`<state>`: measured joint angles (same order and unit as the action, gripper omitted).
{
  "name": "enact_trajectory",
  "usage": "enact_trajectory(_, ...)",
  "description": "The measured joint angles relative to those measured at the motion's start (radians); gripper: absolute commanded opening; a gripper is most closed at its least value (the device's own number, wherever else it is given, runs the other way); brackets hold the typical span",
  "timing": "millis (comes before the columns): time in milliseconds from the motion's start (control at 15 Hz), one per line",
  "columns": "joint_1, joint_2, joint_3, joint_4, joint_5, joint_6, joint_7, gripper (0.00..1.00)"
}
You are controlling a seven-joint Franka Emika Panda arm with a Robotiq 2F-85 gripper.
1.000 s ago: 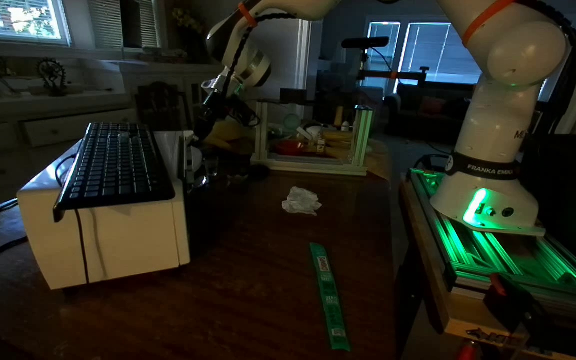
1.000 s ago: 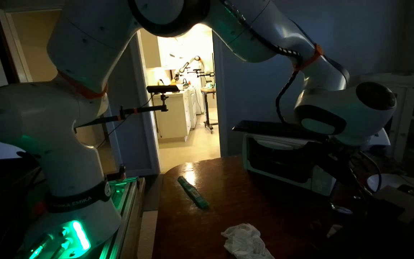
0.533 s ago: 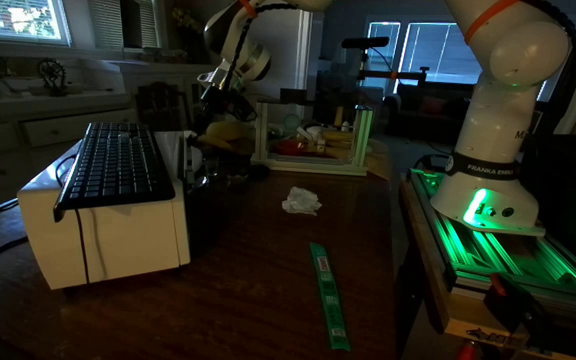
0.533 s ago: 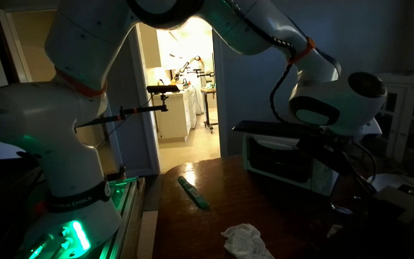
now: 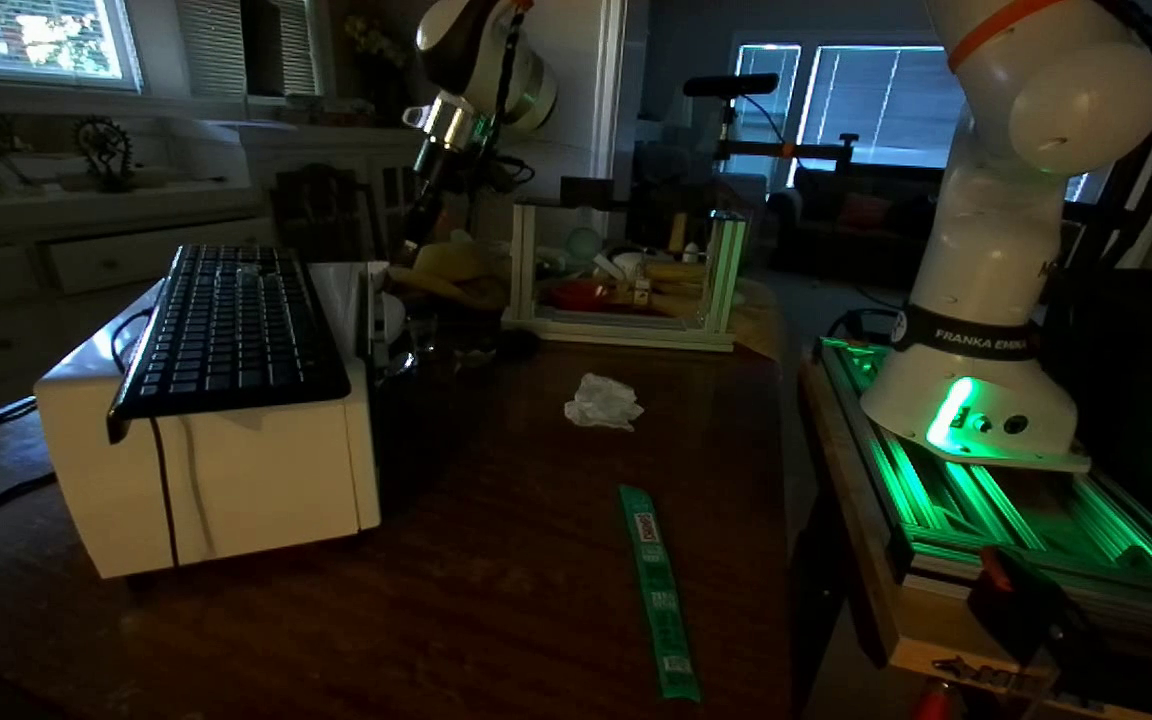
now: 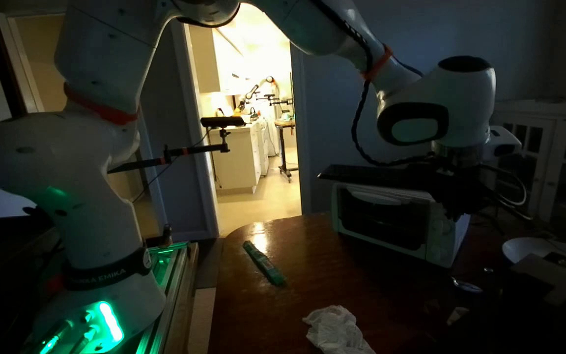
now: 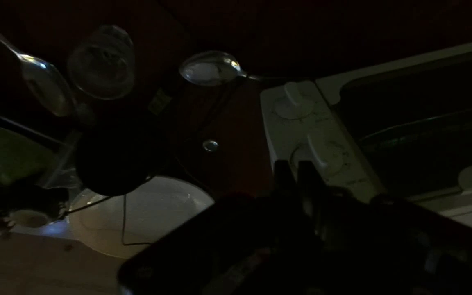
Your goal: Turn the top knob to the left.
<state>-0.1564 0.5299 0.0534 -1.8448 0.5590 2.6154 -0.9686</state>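
The white toaster oven (image 5: 266,490) stands on the table with its control panel (image 6: 440,241) at one end of its front. In the wrist view two white knobs show on that panel. The nearer knob (image 7: 317,149), apparently the upper one, is just beyond my fingertips, and the farther knob (image 7: 293,94) is beyond it. My gripper (image 7: 294,163) points at the panel with its fingertips a narrow gap apart and nothing visible between them. The fingertips overlap the nearer knob's dial in view; touching cannot be told. My gripper hangs dark at the panel end in both exterior views (image 5: 414,240) (image 6: 452,214).
A black keyboard (image 5: 236,330) lies on the oven. A spoon (image 7: 211,69), a clear glass (image 7: 103,65) and a white bowl (image 7: 150,209) are near the panel. Crumpled white paper (image 5: 604,402) and a green packet (image 5: 660,595) lie on the table.
My arm has risen and drawn back toward its base. The hand has swung to point more steeply down, and the gripper has shifted toward the oven's panel end. The objects have not moved.
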Motion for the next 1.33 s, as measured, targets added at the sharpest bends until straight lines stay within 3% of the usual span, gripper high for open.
enact_trajectory(333, 0.075, -0.145, -0.084, -0.133, -0.325, 0.016, 0.359, 0.8)
enact_trajectory(533, 0.079, -0.226, -0.077, -0.198, -0.409, 0.016, 0.471, 0.99)
enact_trajectory(867, 0.081, -0.336, -0.042, -0.296, -0.408, 0.015, 0.584, 1.0)
enact_trajectory(1200, 0.104, -0.418, -0.048, -0.381, -0.469, 0.014, 0.773, 1.0)
enact_trajectory(1333, 0.108, -0.43, -0.05, -0.394, -0.475, 0.014, 0.792, 1.0)
